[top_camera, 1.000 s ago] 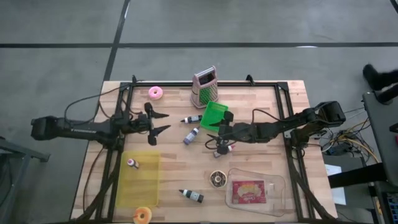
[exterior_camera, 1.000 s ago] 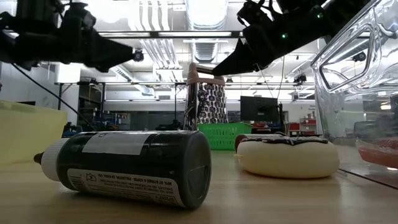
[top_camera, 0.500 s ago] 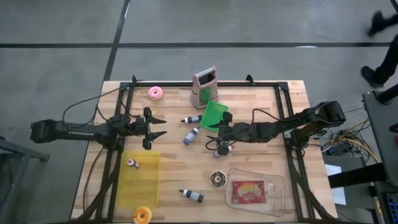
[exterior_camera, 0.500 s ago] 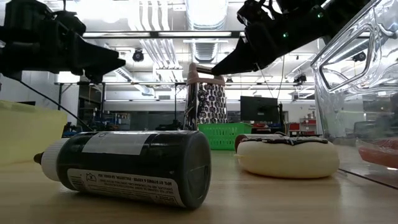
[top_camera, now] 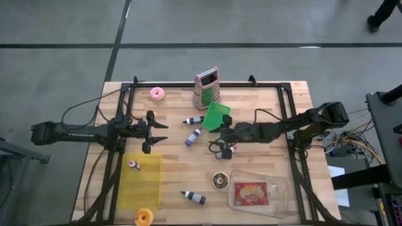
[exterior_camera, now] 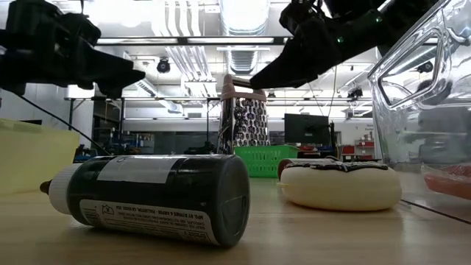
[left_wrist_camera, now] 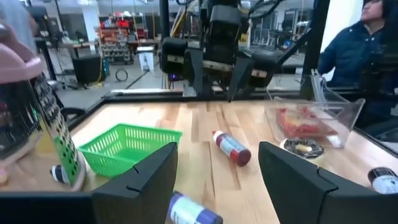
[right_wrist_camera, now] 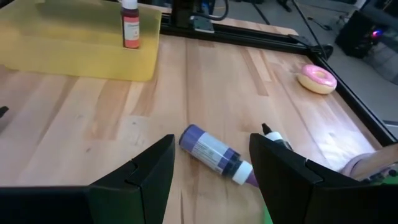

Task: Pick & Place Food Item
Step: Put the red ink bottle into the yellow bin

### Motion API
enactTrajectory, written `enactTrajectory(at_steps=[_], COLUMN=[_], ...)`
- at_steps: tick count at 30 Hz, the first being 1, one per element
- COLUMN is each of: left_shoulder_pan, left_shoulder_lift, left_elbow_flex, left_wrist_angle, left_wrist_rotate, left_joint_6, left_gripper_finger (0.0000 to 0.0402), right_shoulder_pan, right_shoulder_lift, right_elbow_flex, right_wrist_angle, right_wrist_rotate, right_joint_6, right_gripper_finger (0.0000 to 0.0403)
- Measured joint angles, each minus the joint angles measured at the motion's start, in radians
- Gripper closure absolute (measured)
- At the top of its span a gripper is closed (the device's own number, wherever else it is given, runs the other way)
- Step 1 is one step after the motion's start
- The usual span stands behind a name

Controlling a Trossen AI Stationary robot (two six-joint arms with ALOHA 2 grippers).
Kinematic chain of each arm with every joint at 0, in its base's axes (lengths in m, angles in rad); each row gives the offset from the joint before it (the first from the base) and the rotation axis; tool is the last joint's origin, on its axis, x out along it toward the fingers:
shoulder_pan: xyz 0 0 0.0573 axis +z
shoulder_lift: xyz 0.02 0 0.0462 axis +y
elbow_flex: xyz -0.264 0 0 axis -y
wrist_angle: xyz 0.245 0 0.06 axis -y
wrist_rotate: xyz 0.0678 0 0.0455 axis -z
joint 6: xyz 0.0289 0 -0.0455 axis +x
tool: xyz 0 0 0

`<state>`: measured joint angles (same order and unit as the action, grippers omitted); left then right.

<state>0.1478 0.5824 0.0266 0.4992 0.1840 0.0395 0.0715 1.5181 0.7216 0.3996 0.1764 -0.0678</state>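
Since a second ago the left tool (top_camera: 155,132) has drawn back toward its own side, while the right tool (top_camera: 215,145) has edged slightly outward; both stand with fingers apart, holding nothing. Just beneath the right tool lies a red bottle (top_camera: 227,149), with a purple bottle (right_wrist_camera: 213,153) just ahead of its fingers and a green basket (top_camera: 215,117) beside it. Farther off, the chocolate doughnut (top_camera: 220,181) rests on the table (top_camera: 264,100) near a clear tray (top_camera: 279,188). Beyond the left tool lies a pink doughnut (top_camera: 157,94)
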Motion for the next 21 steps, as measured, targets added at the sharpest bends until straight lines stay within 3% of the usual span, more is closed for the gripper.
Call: enactTrajectory(at_steps=[13,21], left_shoulder_pan=[0.0,0.0], left_shoulder_lift=[-0.113,-0.215], left_elbow_flex=[0.004,0.002], left_wrist_angle=[-0.07,-0.2], left_wrist_rotate=[-0.046,-0.047], left_joint_6=[-0.018,-0.037], left_gripper_finger=[0.0172,0.0172], right_shoulder_pan=[-0.003,-0.004], right_shoulder_lift=[0.0,0.0], right_elbow_flex=[-0.008,-0.119], right_wrist_angle=[0.024,0.43], right_wrist_rotate=[0.005,-0.141], right_joint_6=[-0.009,-0.079], right_gripper_finger=[0.02,0.02])
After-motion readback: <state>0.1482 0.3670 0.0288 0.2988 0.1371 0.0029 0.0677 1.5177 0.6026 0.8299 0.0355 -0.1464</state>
